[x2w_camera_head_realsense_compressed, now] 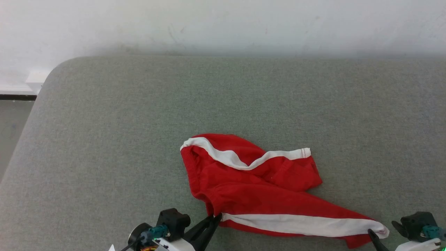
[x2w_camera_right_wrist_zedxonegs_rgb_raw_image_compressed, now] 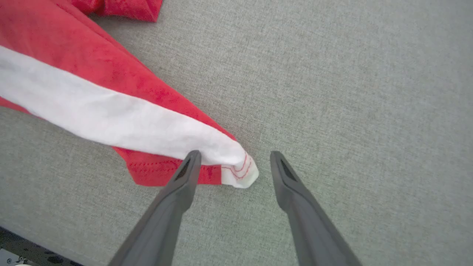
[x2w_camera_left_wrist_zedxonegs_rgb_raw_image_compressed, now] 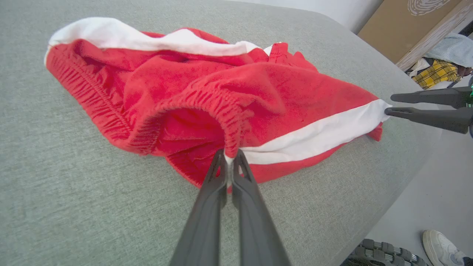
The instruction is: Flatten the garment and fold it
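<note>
The jaws of the left gripper [x2w_camera_left_wrist_zedxonegs_rgb_raw_image_compressed: 229, 155] are pinched tight on the garment [x2w_camera_head_realsense_compressed: 258, 188], gripping the cloth just where the gathered red waistband [x2w_camera_left_wrist_zedxonegs_rgb_raw_image_compressed: 207, 99] meets the near end of the broad white stripe [x2w_camera_head_realsense_compressed: 299, 225]. The pinched bit is drawn up to a small peak between the two dark fingers. The jaws of the right gripper [x2w_camera_right_wrist_zedxonegs_rgb_raw_image_compressed: 234, 157] stand wide with nothing held. They straddle the far tip of that same stripe, with the stitched white corner lying between them. One finger lies over the red hem beside the corner, the other over bare grey cloth; whether either touches the fabric cannot be told. In the head view the left gripper [x2w_camera_head_realsense_compressed: 216, 218] shows low and left of centre, and the right gripper [x2w_camera_head_realsense_compressed: 371, 233] at the lower right, so the stripe runs from one to the other along the near side. The rest of the garment lies rumpled behind this line, its waist opening gaping toward the left and a second white band curving across its far side. It rests on a grey fabric-covered worktop [x2w_camera_head_realsense_compressed: 139, 122] with a rounded corner, close to the near edge. A pale wall [x2w_camera_head_realsense_compressed: 223, 21] rises behind. Past the worktop's edge the left wrist view shows a cardboard box [x2w_camera_left_wrist_zedxonegs_rgb_raw_image_compressed: 388, 26], a yellow checked cloth [x2w_camera_left_wrist_zedxonegs_rgb_raw_image_compressed: 436, 74] and a white shoe [x2w_camera_left_wrist_zedxonegs_rgb_raw_image_compressed: 439, 245] on the floor [x2w_camera_left_wrist_zedxonegs_rgb_raw_image_compressed: 436, 192].
</note>
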Controlling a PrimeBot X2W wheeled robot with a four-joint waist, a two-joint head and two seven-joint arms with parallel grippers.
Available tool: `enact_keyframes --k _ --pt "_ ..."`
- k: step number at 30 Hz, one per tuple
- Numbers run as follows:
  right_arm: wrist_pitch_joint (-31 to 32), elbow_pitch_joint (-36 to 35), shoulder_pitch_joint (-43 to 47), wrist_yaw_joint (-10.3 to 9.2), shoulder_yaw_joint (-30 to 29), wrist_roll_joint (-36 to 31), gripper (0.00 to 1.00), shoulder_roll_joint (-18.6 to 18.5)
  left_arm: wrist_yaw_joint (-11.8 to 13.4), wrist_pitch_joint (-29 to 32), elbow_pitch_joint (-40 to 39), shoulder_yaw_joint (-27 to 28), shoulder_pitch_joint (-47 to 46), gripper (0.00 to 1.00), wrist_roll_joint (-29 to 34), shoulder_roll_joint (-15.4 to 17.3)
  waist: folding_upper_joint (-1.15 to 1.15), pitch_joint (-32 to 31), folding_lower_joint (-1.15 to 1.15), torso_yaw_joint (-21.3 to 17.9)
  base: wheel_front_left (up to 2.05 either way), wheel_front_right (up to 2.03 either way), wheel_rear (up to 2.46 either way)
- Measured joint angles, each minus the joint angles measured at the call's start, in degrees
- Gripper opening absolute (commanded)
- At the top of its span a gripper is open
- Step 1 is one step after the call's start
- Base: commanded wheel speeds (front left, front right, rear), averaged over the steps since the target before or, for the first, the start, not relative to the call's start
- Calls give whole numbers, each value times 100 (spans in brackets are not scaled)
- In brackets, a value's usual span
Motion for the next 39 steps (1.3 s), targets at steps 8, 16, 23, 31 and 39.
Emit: enact_keyframes --k 8,16,23,31,39 --pt "-8 189 -101 0 81 -41 89 -67 43 0 -13 -26 -2 0 -20 1 0 48 0 48 0 0 0" --pt "-81 391 -230 0 230 -32 0 -193 47 19 -19 -51 -5 0 -55 29 0 32 0 73 0 0 0" --pt "-399 135 -264 0 11 -75 0 -246 48 98 -208 -73 -2 0 -97 142 0 -172 0 69 0 0 0" --pt "-479 -911 -447 1 -310 97 0 -520 48 508 -1265 155 -147 0 -277 559 0 -550 -1 22 0 0 0" --pt "-608 -1752 -1636 1 -513 527 0 -1272 108 1182 -2542 883 -1222 0 -654 976 0 -776 -1 -87 0 0 0"
